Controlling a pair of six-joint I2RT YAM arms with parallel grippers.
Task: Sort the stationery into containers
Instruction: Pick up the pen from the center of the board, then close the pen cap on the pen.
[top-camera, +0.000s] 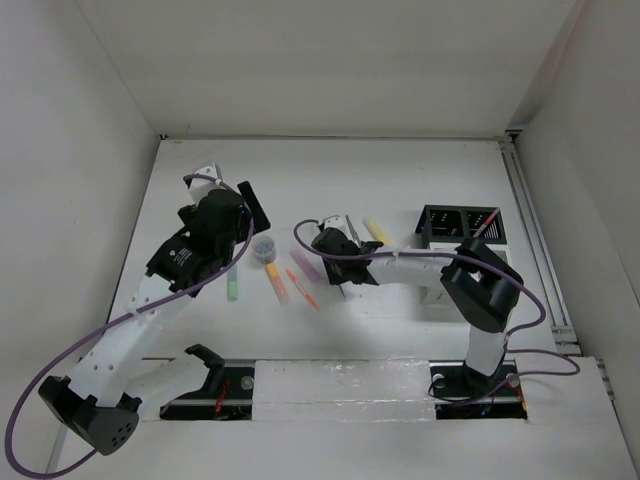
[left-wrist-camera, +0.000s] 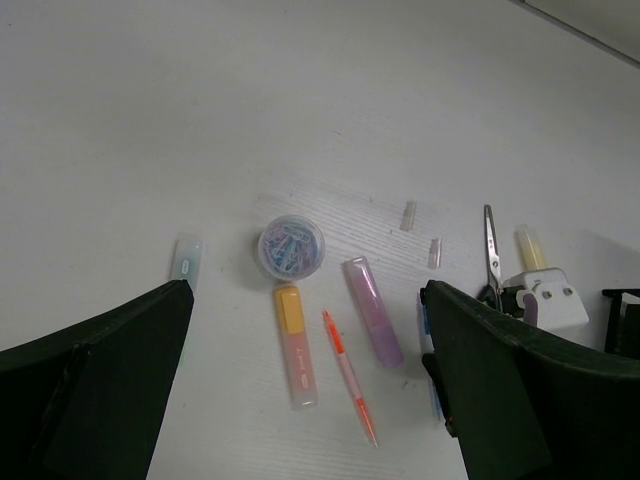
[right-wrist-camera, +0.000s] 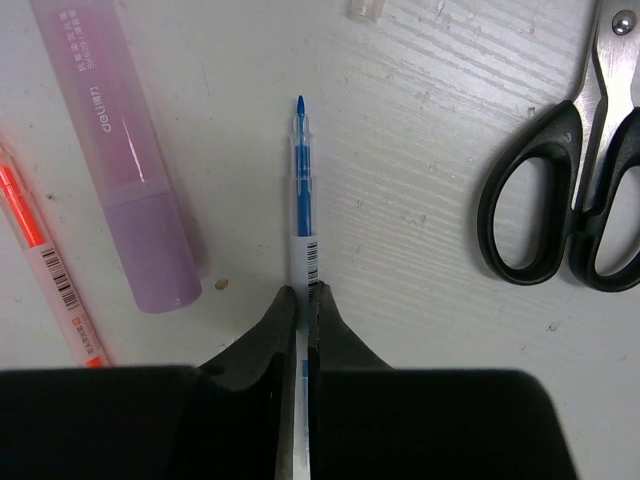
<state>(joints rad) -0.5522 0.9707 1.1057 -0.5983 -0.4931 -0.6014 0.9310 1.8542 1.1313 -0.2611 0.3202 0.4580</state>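
My right gripper (right-wrist-camera: 304, 292) is shut on the thin blue pen (right-wrist-camera: 302, 190), which lies on the table and points away from it. A purple marker (right-wrist-camera: 120, 150) and a red pen (right-wrist-camera: 45, 270) lie to its left, black-handled scissors (right-wrist-camera: 570, 190) to its right. My left gripper (left-wrist-camera: 306, 330) hangs open above the orange marker (left-wrist-camera: 294, 343), the red pen (left-wrist-camera: 350, 375) and the purple marker (left-wrist-camera: 373, 311), with nothing between its fingers. The clear tub (left-wrist-camera: 291, 247) and the green marker (left-wrist-camera: 185, 258) lie farther off. The containers (top-camera: 462, 228) stand at the right.
A yellow marker (top-camera: 374, 231) lies between the scissors (top-camera: 352, 230) and the containers. Two small clear caps (left-wrist-camera: 408, 215) lie loose on the table. A thin red item (top-camera: 488, 222) stands in a black compartment. White walls close in the table on three sides.
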